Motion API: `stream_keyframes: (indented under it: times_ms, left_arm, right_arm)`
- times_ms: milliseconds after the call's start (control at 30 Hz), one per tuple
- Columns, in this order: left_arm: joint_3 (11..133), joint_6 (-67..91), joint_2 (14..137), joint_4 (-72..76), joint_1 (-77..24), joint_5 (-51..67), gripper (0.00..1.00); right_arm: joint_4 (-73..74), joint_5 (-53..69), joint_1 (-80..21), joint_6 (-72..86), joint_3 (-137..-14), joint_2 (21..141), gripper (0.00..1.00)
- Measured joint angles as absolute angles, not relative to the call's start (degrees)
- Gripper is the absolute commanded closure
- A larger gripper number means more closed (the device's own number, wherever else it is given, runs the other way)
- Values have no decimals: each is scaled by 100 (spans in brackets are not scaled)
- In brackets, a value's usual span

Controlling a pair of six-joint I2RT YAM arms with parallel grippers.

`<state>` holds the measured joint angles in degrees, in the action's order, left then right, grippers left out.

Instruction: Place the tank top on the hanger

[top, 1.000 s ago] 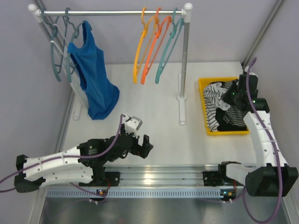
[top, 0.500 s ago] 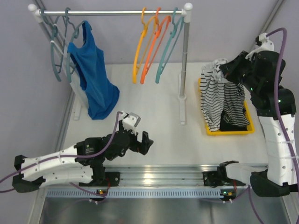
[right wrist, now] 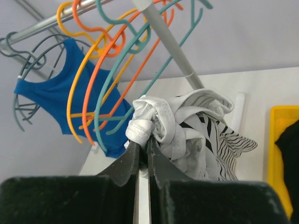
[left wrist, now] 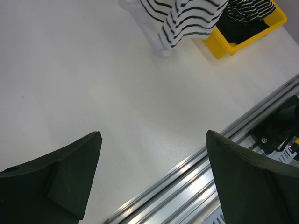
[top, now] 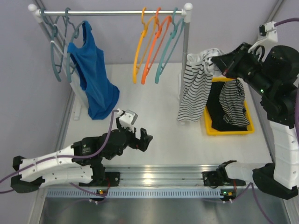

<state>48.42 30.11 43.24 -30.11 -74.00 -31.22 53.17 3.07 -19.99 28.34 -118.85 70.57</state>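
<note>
My right gripper (top: pixel 216 59) is shut on the bunched top edge of the white tank top with bold black stripes (top: pixel 194 86) and holds it in the air left of the yellow bin, beside the rack's right post. In the right wrist view the fabric (right wrist: pixel 187 128) bulges over my shut fingertips (right wrist: pixel 143 142). The yellow-orange hanger (top: pixel 139 49) hangs on the rail, leftmost of three; it shows in the right wrist view (right wrist: pixel 77 100) too. My left gripper (top: pixel 142 140) is open and empty low over the table, and its fingers (left wrist: pixel 70 177) frame bare tabletop.
A yellow bin (top: pixel 229 128) at right holds a dark garment with fine stripes (top: pixel 233 100). A redder orange hanger (top: pixel 152 46) and a teal hanger (top: pixel 169 44) hang beside the yellow one. A blue tank top (top: pixel 93 79) hangs at the rail's left. The rack post (top: pixel 184 60) stands near the striped top.
My right arm has lifted the striped tank top out of the bin and carried it up and left toward the rack post. My left gripper has risen slightly.
</note>
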Motion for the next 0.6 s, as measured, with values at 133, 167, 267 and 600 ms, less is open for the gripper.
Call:
stream_keyframes:
  times_ms: [133,167,267,600]
  left_arm:
    - [4856,3011,4287,-2998,-7400,-3214,2]
    - [4856,3020,4278,-2995,-7400,-3242,2]
    - [4853,3133,4222,-2995,-7400,-3365,2]
    - [4364,4021,4392,-3065,-7400,-3885,2]
  right_arm:
    - [4871,303,-2561,2991,-10431,6451,100]
    - [4617,259,-2794,3044,-9845,6246,100]
    - [4213,89,-3686,3299,-7931,5710,100]
    - [3319,-615,-6482,4412,-4416,6606,40]
